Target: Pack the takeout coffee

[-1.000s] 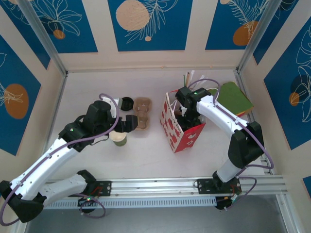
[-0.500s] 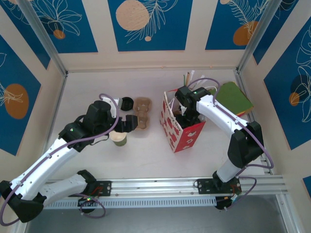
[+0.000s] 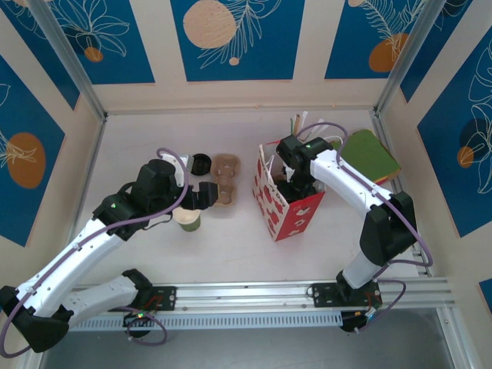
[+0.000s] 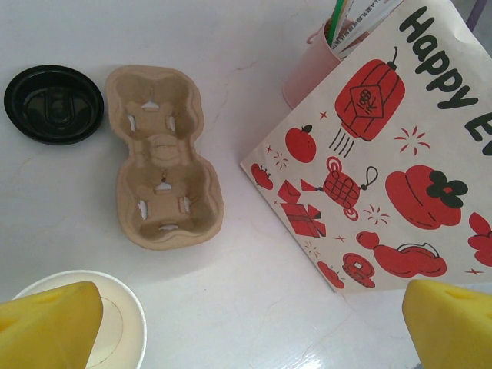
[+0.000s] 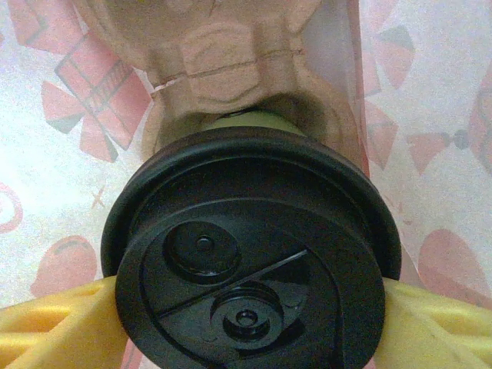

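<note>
My right fingers [image 5: 254, 323] are flanking the takeout coffee [image 5: 250, 254], which is sitting in a pulp cup carrier [image 5: 231, 69] inside the red-and-white paper bag [image 3: 296, 215]; gripping or slack, I cannot tell; my left fingers [image 4: 250, 323] are hanging wide above the worktop [image 4: 246, 92]; only releasing and withdrawing are remaining, I am judging.

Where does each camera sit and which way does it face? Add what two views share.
Top external: above, behind the bases, looking down on table, left arm, right arm.
Left wrist: looking down at empty carrier, loose lid; own yellow fingertips.
Right wrist: inside bag, looking down on takeout coffee; yellow fingers flanking it.
Shared: top and left wrist show empty carrier, bag.
</note>
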### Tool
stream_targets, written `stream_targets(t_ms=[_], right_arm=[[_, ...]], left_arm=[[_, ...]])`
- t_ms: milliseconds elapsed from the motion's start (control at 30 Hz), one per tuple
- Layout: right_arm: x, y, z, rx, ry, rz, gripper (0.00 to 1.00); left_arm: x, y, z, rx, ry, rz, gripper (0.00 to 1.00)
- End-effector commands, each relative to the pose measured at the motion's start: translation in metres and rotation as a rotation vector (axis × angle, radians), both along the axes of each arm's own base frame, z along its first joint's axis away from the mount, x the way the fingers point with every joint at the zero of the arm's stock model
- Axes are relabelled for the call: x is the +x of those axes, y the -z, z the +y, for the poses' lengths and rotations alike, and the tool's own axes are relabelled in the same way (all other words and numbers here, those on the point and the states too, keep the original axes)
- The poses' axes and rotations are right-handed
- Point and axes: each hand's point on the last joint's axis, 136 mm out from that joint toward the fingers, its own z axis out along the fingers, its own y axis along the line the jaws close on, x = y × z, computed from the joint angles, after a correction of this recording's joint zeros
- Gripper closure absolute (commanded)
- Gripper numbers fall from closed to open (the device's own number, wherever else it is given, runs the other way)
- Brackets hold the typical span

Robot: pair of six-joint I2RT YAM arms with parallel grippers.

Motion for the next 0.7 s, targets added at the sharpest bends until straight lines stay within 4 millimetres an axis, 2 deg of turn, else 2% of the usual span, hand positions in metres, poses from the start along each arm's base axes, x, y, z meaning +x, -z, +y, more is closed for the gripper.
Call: stream_targets(t_ms=[0,667], right_arm=[[0.0005,-0.0070,0.0011,-0.009,0.001,-0.004,0.22],[-0.0003,-0.0110,0.0029,-0.008,0.001,-0.006,0.21]], left_arm=[[0.0018,0.0017,-0.0003,0.002,0.009,0.000,0.00],[0.0039,0.0014,-0.0019,0.011,0.015,-0.005,0.00]])
